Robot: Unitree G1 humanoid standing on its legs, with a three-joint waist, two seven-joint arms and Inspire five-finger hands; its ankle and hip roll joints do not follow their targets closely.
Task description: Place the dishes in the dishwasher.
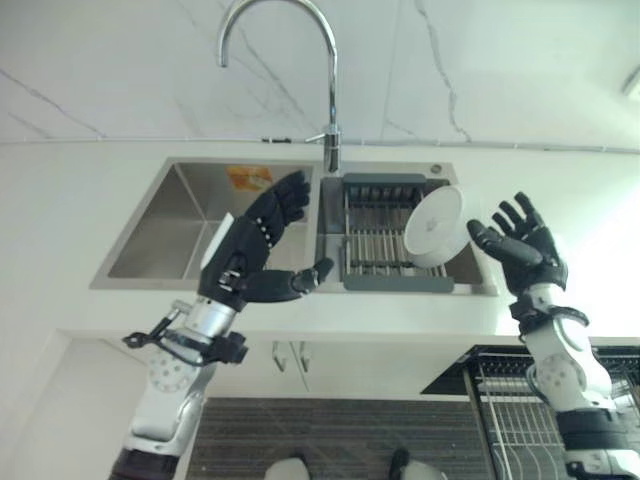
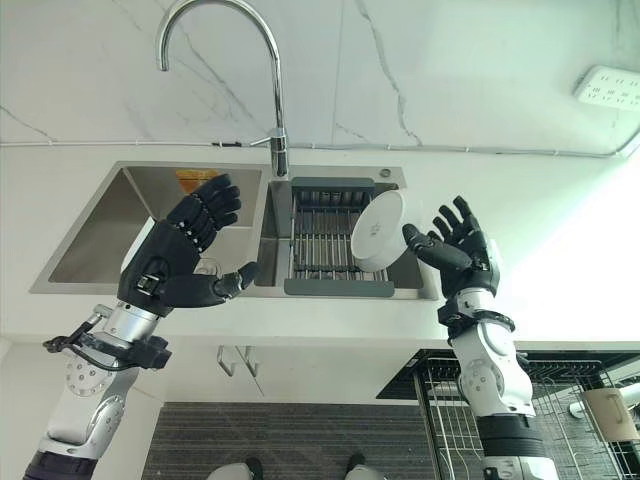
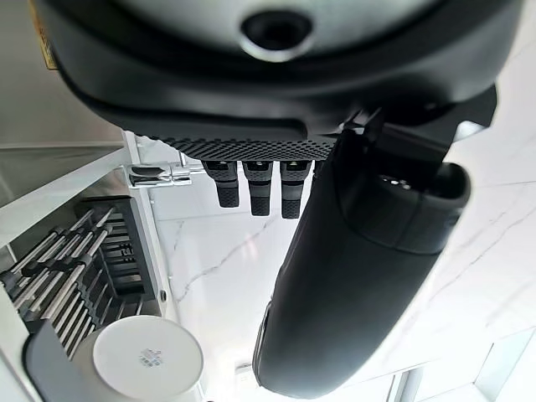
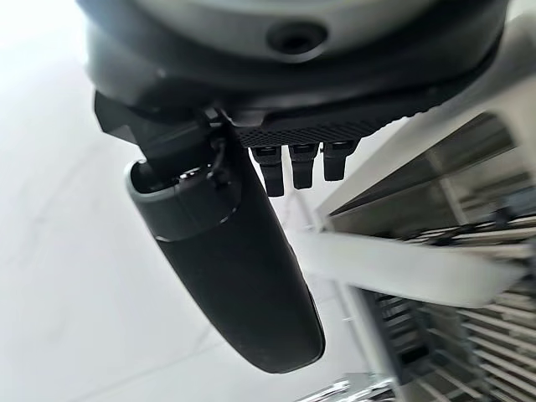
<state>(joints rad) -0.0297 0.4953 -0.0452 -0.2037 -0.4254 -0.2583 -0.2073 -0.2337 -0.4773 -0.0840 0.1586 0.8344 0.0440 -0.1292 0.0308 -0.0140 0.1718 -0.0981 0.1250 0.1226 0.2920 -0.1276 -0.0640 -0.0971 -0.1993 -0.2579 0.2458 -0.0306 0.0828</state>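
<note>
Both hands empty, fingers spread: left hand (image 1: 252,250) centre-left of frame over the sink (image 1: 150,235), right hand (image 1: 520,245) centre-right, just beside the plate (image 1: 435,227). One plate, leaning on edge in the one drying rack (image 1: 375,240), centre frame. Next: close right thumb and fingers on the plate's rim, lift clear before swinging to the dishwasher basket (image 2: 450,410), lower right.
</note>
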